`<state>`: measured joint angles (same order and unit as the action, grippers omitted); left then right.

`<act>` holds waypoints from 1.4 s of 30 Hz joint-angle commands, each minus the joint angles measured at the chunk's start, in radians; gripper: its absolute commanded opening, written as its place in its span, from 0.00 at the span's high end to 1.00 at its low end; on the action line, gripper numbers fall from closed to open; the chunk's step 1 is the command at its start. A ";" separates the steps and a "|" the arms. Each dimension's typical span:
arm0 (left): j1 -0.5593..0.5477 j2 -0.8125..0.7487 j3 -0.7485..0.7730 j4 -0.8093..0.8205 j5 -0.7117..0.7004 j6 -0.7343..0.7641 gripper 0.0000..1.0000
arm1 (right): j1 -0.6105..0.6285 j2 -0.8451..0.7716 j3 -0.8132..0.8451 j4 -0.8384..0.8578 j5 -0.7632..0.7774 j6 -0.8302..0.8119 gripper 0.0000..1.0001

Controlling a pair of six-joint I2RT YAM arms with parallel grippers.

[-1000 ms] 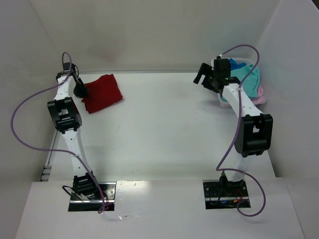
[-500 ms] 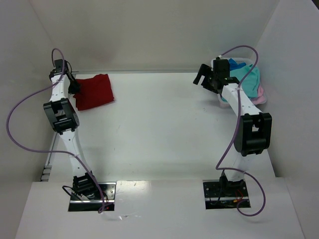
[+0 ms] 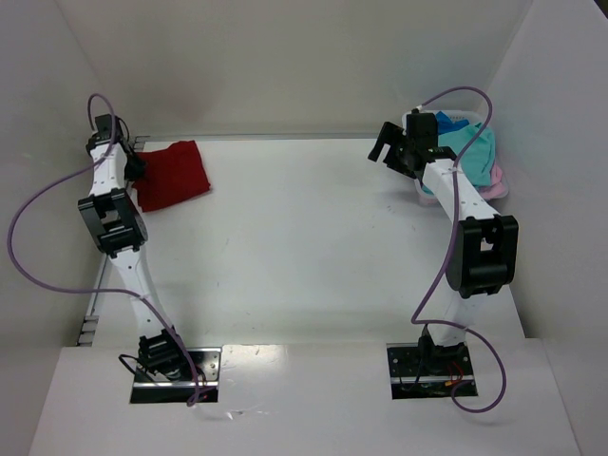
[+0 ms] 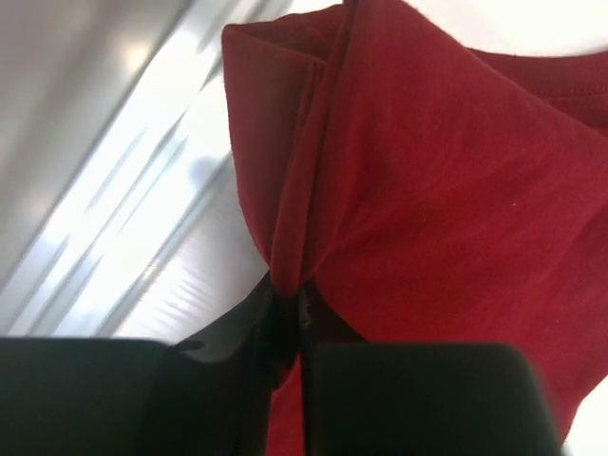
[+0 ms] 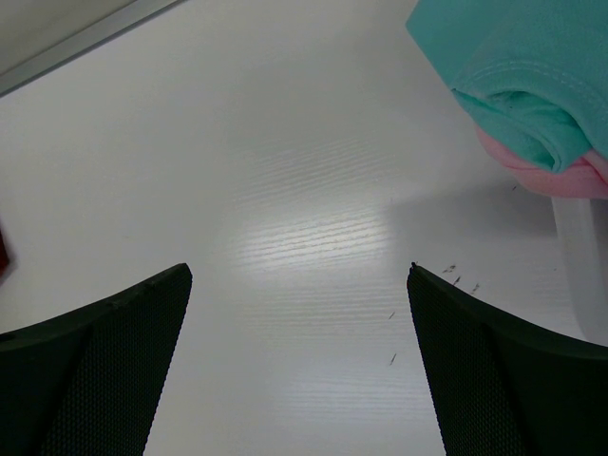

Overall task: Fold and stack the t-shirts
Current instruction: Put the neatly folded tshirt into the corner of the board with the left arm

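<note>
Left gripper (image 4: 285,302): nearly closed, with a fold of the dark red t-shirt (image 4: 446,218) pinched, far left of the laundry basket (image 5: 579,266).
Right gripper (image 5: 299,275): held wide open, nothing gripped, just left of the laundry basket.
Teal t-shirt (image 5: 513,57): draped over the laundry basket's rim, laid on the pink t-shirt (image 5: 551,176).

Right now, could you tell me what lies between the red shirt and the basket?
Only bare table lies between the red shirt and the basket, as the top view shows; the open right fingers hang above its basket end.

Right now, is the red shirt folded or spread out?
Folded: the dark red t-shirt lies as a compact block, its layered edges pinched in the left gripper.
</note>
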<state>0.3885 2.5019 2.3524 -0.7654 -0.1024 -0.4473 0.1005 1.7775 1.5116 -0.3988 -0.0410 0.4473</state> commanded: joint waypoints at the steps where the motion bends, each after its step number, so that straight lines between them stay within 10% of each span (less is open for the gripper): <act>1: 0.029 0.008 0.013 0.028 -0.019 0.004 0.78 | 0.007 -0.024 0.001 0.024 0.003 -0.002 0.00; 6: 0.029 -0.043 -0.014 0.043 0.000 0.028 0.12 | 0.007 -0.024 0.001 0.025 0.003 -0.002 0.00; 9: 0.001 -0.113 -0.071 0.089 0.000 0.051 0.00 | 0.007 -0.024 0.001 0.025 -0.007 -0.002 0.00; 20: -0.215 -0.202 -0.016 0.110 0.084 0.197 0.00 | 0.007 -0.035 -0.019 0.054 -0.039 0.007 0.00; 29: -0.468 -0.121 -0.113 0.120 -0.224 0.177 0.00 | 0.007 -0.115 -0.082 0.064 -0.014 0.007 0.00; 42: -0.471 -0.264 -0.513 0.209 -0.319 0.108 0.00 | 0.007 -0.161 -0.146 0.083 -0.026 0.016 0.00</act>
<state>-0.0975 2.2963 1.8835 -0.5716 -0.3500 -0.3401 0.1005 1.6566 1.3773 -0.3588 -0.0647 0.4549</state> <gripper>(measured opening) 0.998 0.999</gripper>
